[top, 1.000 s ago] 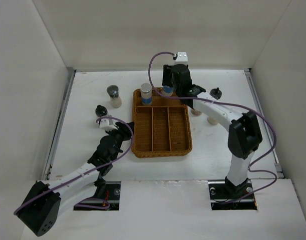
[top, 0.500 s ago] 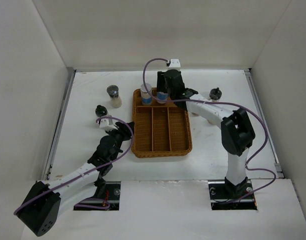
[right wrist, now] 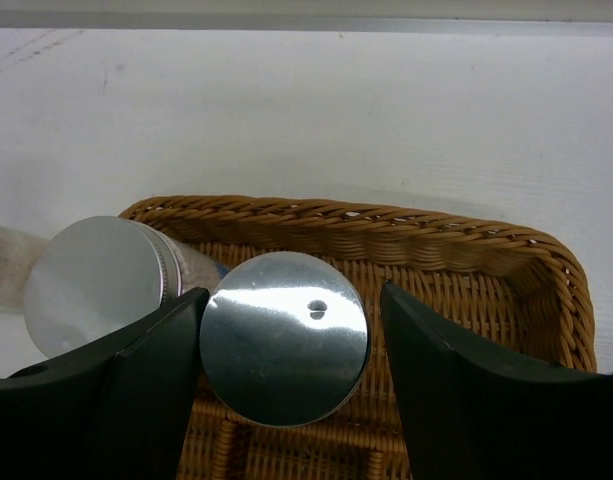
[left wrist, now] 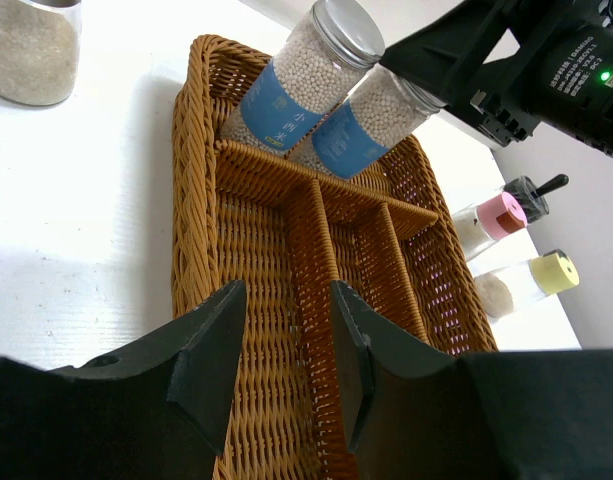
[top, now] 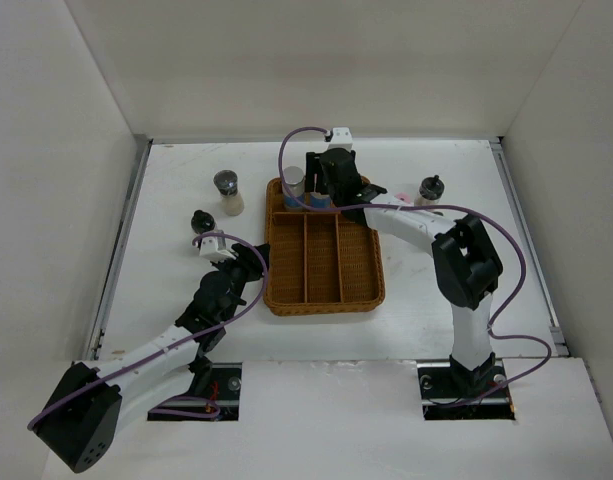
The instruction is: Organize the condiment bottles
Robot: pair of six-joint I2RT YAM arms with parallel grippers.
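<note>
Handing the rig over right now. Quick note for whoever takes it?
Left pincer: open, empty, by the near-left edge of the tray.
Right pincer: opening around a blue jar in the tray's far compartment, next to the other blue jar, which stands free.
Done: one blue jar placed; the second in place, being released.
Left: back away from it, then five bottles outside the tray: dark-top jar and black-top shaker to its left; pink cap, yellow cap and black-top bottle to its right.
</note>
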